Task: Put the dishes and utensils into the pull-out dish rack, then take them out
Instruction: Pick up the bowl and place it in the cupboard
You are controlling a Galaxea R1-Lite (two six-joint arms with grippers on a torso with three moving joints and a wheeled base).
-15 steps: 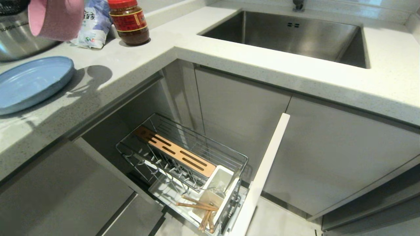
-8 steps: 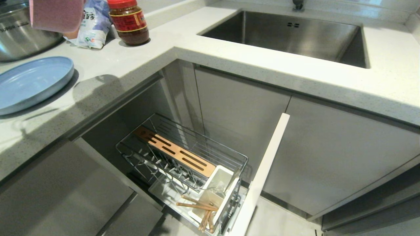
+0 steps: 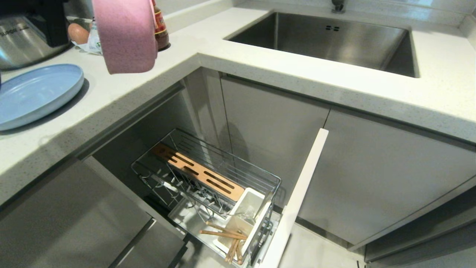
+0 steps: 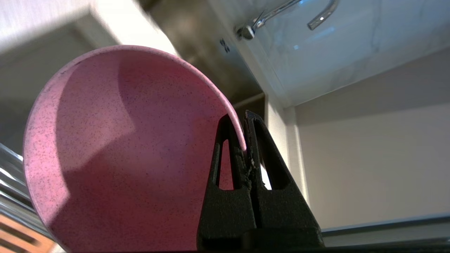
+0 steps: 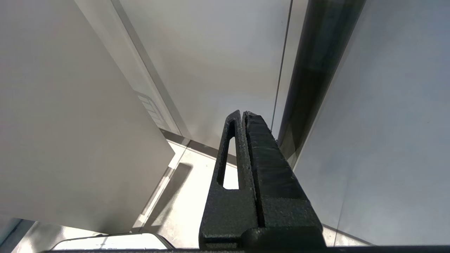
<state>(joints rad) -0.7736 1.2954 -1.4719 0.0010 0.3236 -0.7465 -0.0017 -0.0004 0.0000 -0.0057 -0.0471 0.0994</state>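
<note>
The left gripper [image 4: 243, 117] had its two black fingers pinched tight on the rim of the pink bowl [image 3: 126, 35], one finger inside the rim and one outside. The bowl hung in the air tipped on its side, up over the front edge of the counter [image 3: 260, 70], in front of the brown jar [image 3: 160, 31]. The right gripper [image 5: 242, 114] was parked low beside the grey cabinet fronts, fingers pressed together on nothing.

As for writing, the only legible bit was "SUPOR" on the steel pot [image 3: 22, 41] at the back left of the counter. The jar's label and the packet [image 3: 91, 42] next to it were mostly hidden behind the bowl, so nothing readable there.

The bowl itself was matte pink with fine dark speckles all over, and its inside looked clean and empty in the left wrist view. The light blue plate [image 3: 35, 95] lay flat on the counter to the left, near the pot. Down below, the pull-out dish rack [image 3: 208, 178] stood open: chrome wire with prongs, a slotted wooden strip [image 3: 199, 172] along its top, and a white utensil cup [image 3: 247, 216] at the front end. The wooden chopsticks [image 3: 227, 238] sat in that cup, leaning out at loose angles. The rack's prongs held no dishes.
</note>
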